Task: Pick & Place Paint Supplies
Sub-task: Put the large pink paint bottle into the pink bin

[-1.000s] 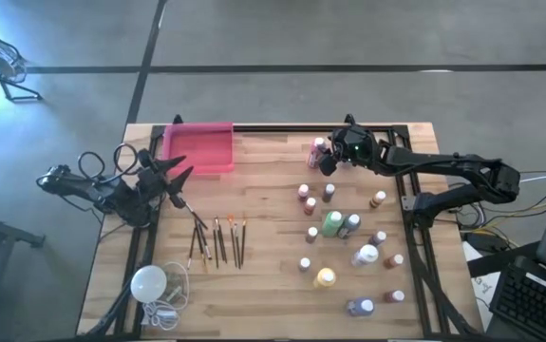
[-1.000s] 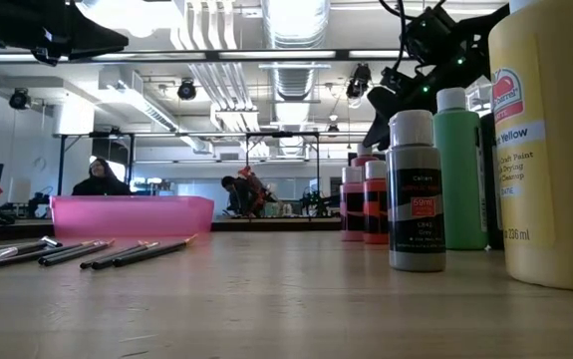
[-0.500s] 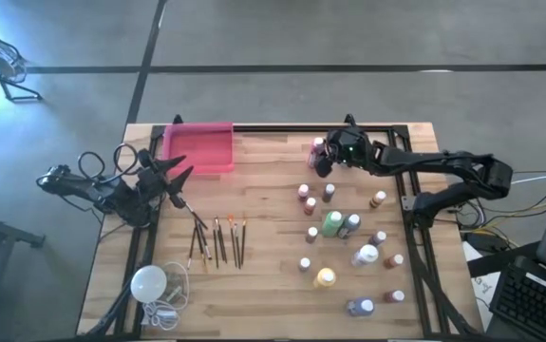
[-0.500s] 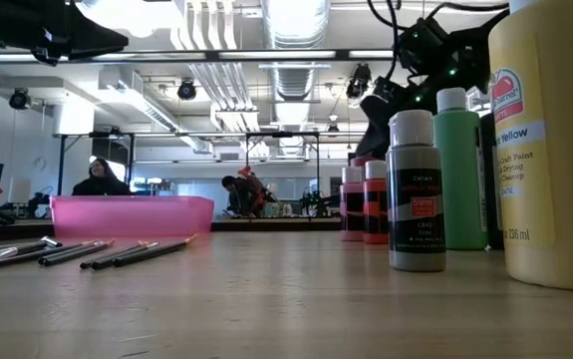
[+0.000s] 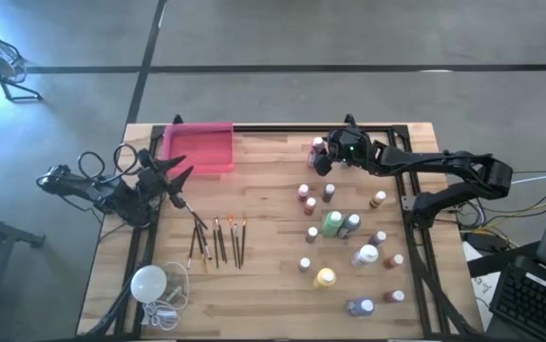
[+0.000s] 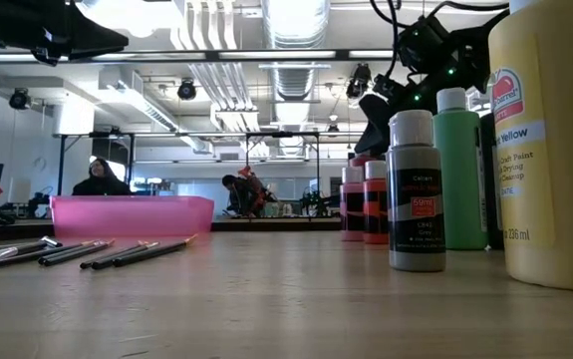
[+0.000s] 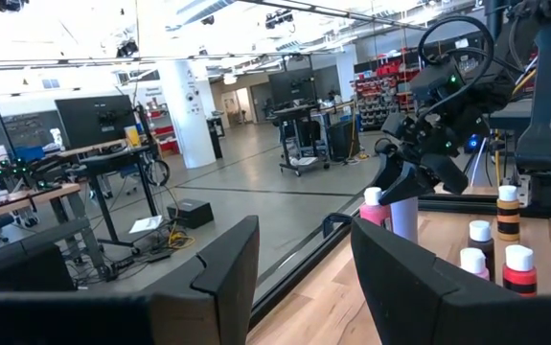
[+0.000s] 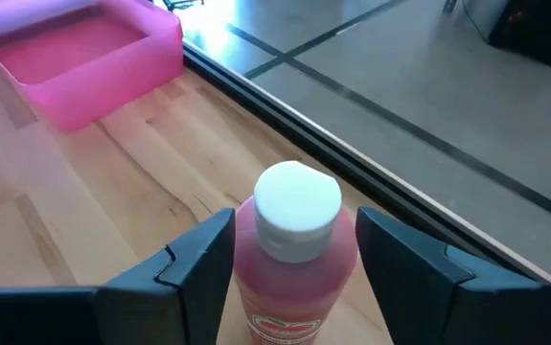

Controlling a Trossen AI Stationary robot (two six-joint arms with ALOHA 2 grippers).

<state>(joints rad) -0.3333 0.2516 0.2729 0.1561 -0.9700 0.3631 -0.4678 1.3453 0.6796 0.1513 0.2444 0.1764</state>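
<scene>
A pink paint bottle with a white cap [image 8: 297, 240] stands upright on the wooden table near its far edge [image 5: 317, 147]. My right gripper [image 8: 294, 225] reaches over it at a downward slant, one finger on each side of the bottle's shoulders. More white-capped paint bottles [image 5: 344, 237] stand on the table's right half. Thin paintbrushes [image 5: 217, 242] lie side by side left of the middle. My left gripper [image 5: 182, 179] waits open above the table's left edge, holding nothing [image 7: 304, 249]. My right gripper has its fingers [image 8: 208, 254] close beside the pink bottle's shoulder [image 8: 246, 259] just below the cap, coming from the table's right at a downward slant. Whether the fingers touch the bottle I cannot tell. The bottle stands upright on the table.
A pink tray [image 5: 198, 147] sits at the far left of the table. A white round bulb with a cord [image 5: 148, 282] lies at the near left corner. Bare wood lies between the tray and the bottles. A black frame rail runs along the table's far edge.
</scene>
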